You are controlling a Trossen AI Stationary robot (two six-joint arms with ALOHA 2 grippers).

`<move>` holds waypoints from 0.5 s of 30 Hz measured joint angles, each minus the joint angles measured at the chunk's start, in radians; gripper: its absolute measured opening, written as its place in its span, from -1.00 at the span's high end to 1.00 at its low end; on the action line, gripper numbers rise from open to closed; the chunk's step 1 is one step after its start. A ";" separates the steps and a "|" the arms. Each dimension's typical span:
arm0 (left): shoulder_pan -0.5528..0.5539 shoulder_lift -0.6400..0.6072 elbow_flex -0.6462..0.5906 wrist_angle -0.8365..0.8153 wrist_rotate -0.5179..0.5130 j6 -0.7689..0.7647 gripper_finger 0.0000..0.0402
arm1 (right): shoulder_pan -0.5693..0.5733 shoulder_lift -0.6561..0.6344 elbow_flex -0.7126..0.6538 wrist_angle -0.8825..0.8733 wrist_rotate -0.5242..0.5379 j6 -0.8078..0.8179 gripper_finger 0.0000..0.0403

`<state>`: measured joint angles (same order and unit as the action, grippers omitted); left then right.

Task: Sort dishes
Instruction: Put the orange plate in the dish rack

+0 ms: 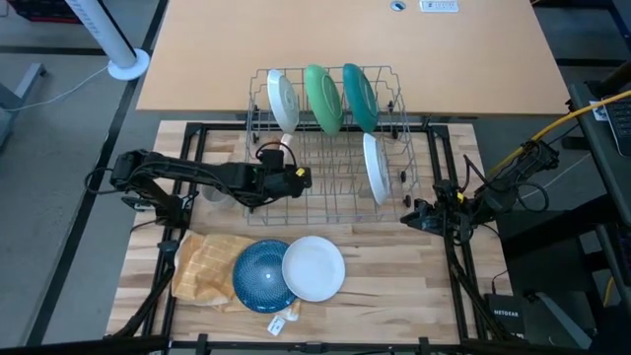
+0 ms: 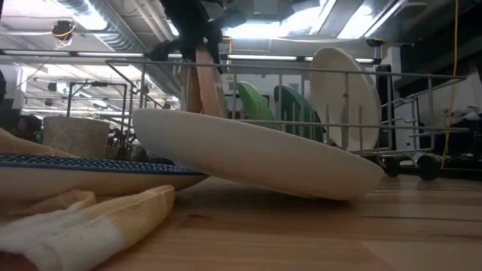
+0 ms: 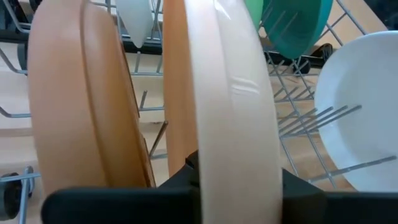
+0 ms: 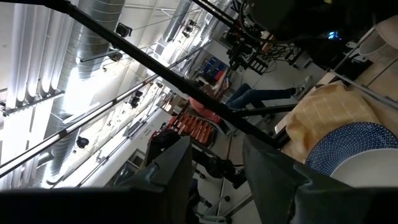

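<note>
Four plates stand in the rack [image 1: 394,148], one white [image 1: 283,101], one green [image 1: 323,99], one teal [image 1: 359,97], another white [image 1: 375,168]; two peach plates [image 3: 81,99] too.

Two dishes lie flat, one blue [image 1: 260,276], one white [image 1: 314,267].

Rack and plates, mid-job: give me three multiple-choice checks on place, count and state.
1. Where does the white plate outside the rack lie?
A. leaning on the blue plate
B. on the bare far table
C. inside the rack

2. How many dishes stand along the rack's far edge?
A. one
B. three
C. five

3. What is the left pincer doing?
A. hanging open over the cloth
B. shut on a peach plate inside the rack
C. parked off the table

Answers: 1 A, its rim overlaps the blue plate in the high view; 2 B, white, green and teal; 3 B, the left wrist view shows the plate between its fingers.
</note>
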<state>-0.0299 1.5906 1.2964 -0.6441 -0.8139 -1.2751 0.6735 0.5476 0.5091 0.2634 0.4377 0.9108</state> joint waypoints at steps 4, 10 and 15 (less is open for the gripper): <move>0.000 0.000 0.002 0.007 0.008 0.016 0.71 | 0.000 0.000 0.000 0.000 0.000 0.000 0.27; 0.000 0.000 0.002 0.005 0.063 0.028 0.56 | 0.000 0.000 0.000 -0.001 0.000 0.000 0.27; -0.003 0.000 0.002 0.001 0.091 0.030 0.47 | 0.000 0.000 0.000 -0.001 0.000 0.000 0.27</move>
<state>-0.0334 1.5902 1.2984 -0.6434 -0.7232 -1.2453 0.6735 0.5476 0.5091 0.2624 0.4377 0.9111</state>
